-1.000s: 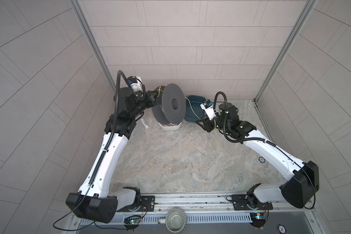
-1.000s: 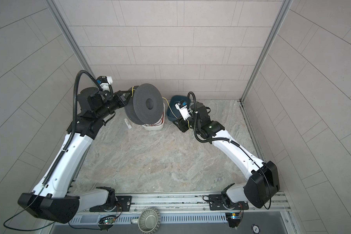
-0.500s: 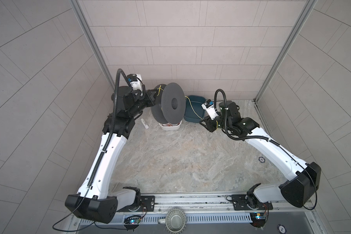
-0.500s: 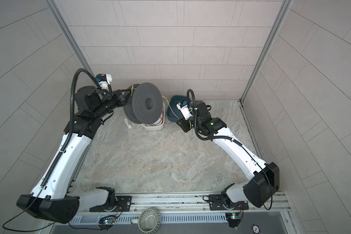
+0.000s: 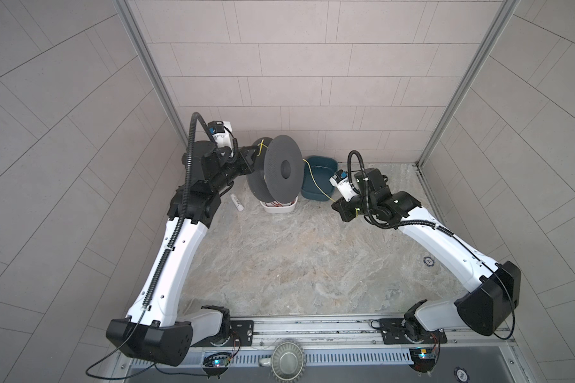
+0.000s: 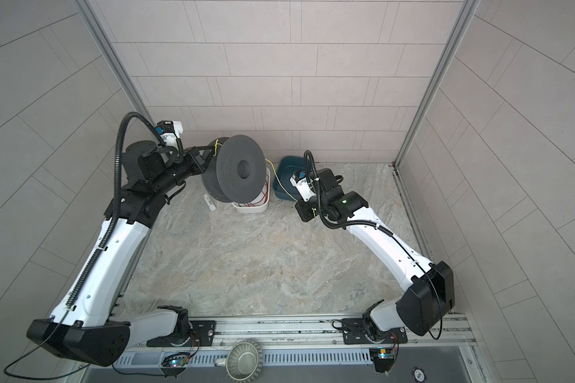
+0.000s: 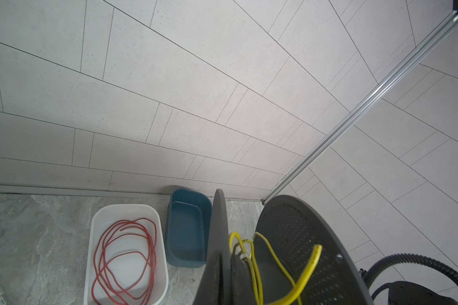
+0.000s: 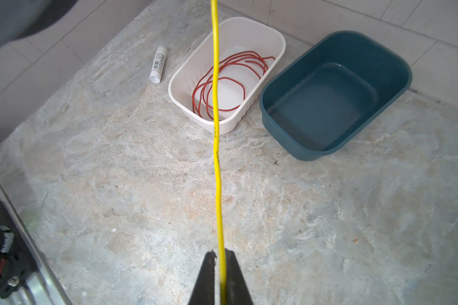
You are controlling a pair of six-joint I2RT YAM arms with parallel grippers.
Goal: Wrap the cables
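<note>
A dark grey spool [image 5: 284,169] [image 6: 243,170] hangs in the air over the white tray, and my left gripper [image 5: 251,159] [image 7: 224,260] is shut on one of its flanges. The yellow cable [image 7: 259,264] lies in loose turns between the flanges, with a free end sticking out. From the spool the cable [image 5: 316,185] [image 6: 278,185] runs out over the blue tub to my right gripper [image 5: 341,207] [image 6: 301,210]. In the right wrist view the cable [image 8: 216,158] runs straight into that gripper [image 8: 221,254], which is shut on it above the bare floor.
A white tray [image 8: 275,34] [image 5: 278,209] holds a coiled red wire [image 8: 222,79] [image 7: 124,258]. Beside it stands a blue tub [image 8: 405,76] [image 5: 319,195], close to the back wall. A small white tube [image 8: 158,64] [image 5: 237,202] lies left of the tray.
My right gripper has shut on the yellow cable and drifted slightly right and toward the front. The left arm and the spool have hardly moved.
</note>
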